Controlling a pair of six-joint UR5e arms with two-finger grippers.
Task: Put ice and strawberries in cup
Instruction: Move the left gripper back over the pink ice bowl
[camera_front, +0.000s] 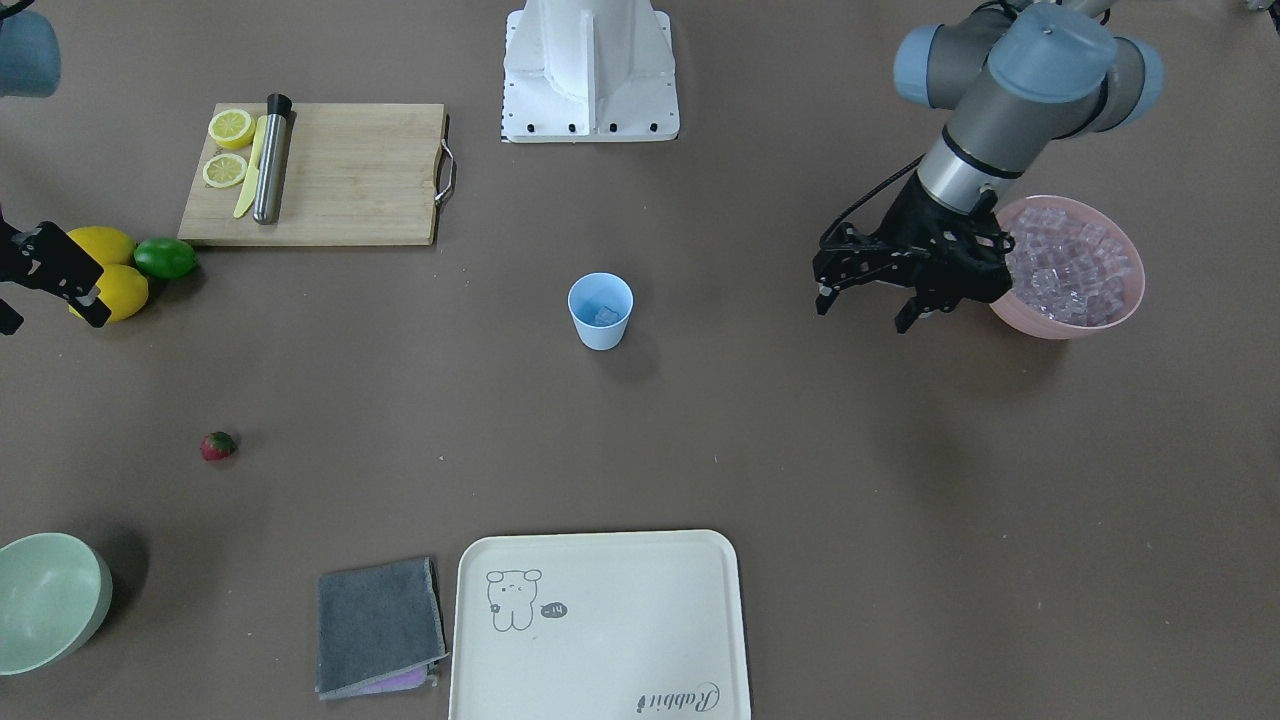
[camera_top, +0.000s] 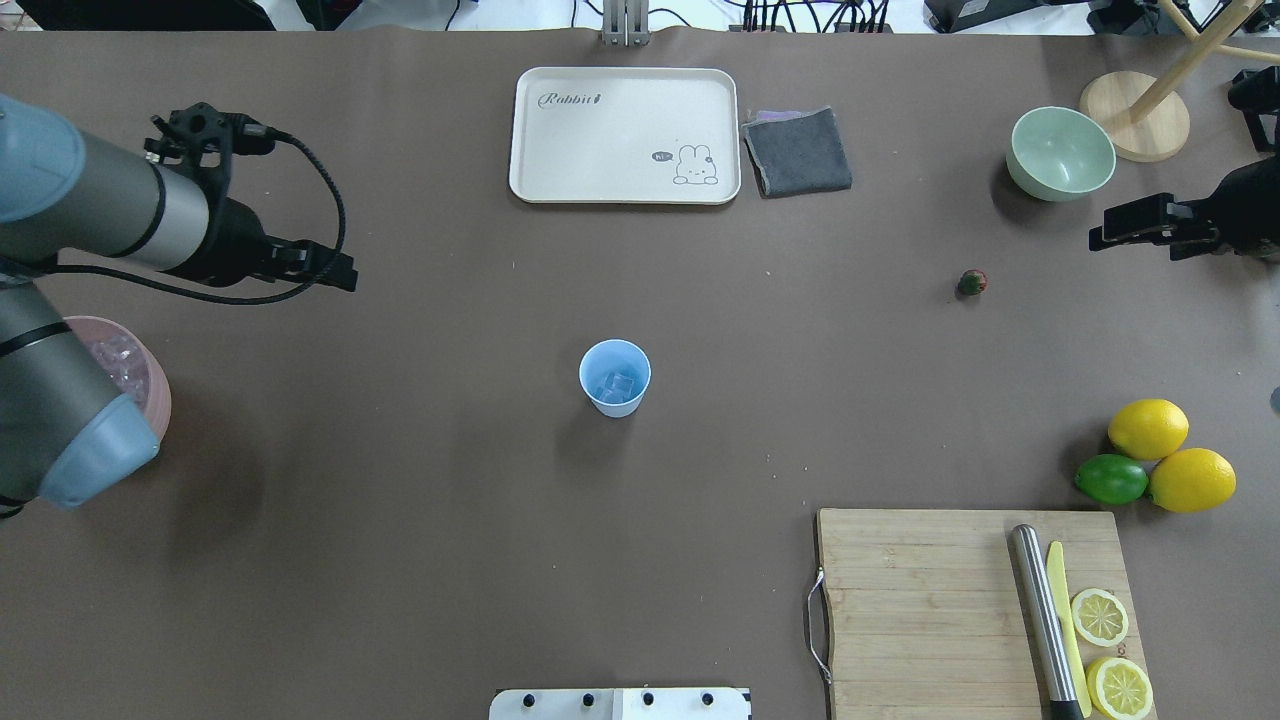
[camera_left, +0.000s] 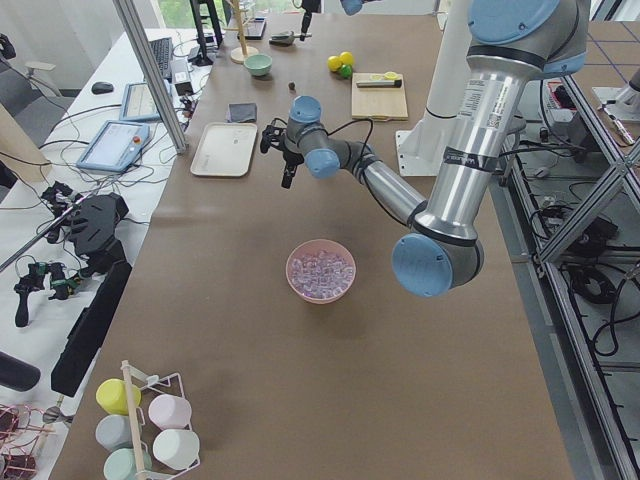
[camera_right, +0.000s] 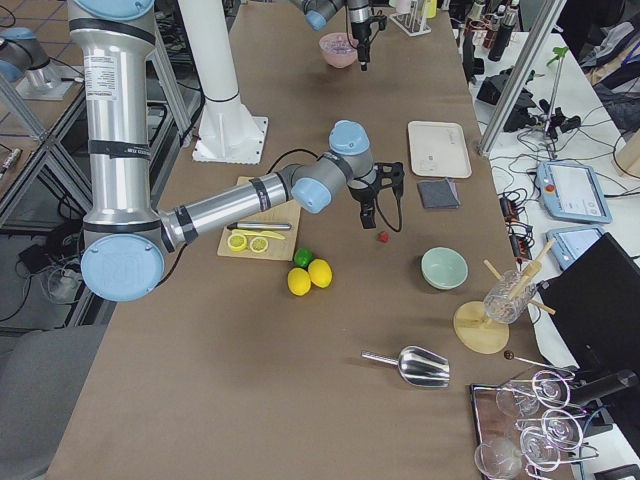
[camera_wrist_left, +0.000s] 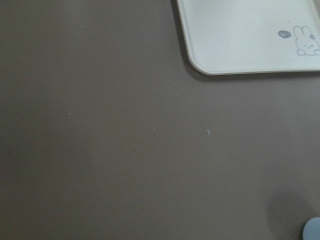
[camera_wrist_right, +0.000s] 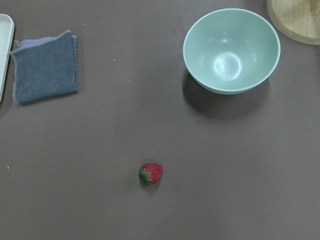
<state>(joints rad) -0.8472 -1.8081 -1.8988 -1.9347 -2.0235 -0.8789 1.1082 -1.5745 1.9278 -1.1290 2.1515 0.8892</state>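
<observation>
Midway through a drink-making job, the blue cup (camera_front: 600, 310) stands upright near the table's centre with a few cubes (camera_top: 617, 385) already at its bottom; the left gripper (camera_front: 866, 308) hangs above the table between the cup and the pink bowl (camera_front: 1125, 312), close beside the bowl, its two fingers spread and nothing between them; the bowl is heaped with ice (camera_front: 1070, 262).

The lone strawberry (camera_front: 218, 446) lies on the bare table, well apart from the cup, on the right arm's side; the right gripper (camera_right: 381, 218) hovers above it and a little to one side, and the far side view shows its fingers apart and empty; its wrist camera looks straight down on the fruit.

The step in hand looks like fetching more ice, the ice stage seeming at least begun; the next move probably calls for the left arm to centre over the pink bowl, descend, close on some ice, then carry it to the cup's mouth.

The pale-green bowl (camera_wrist_right: 230, 50) near the strawberry is empty; the cream tray (camera_front: 600, 620) holds nothing.
</observation>
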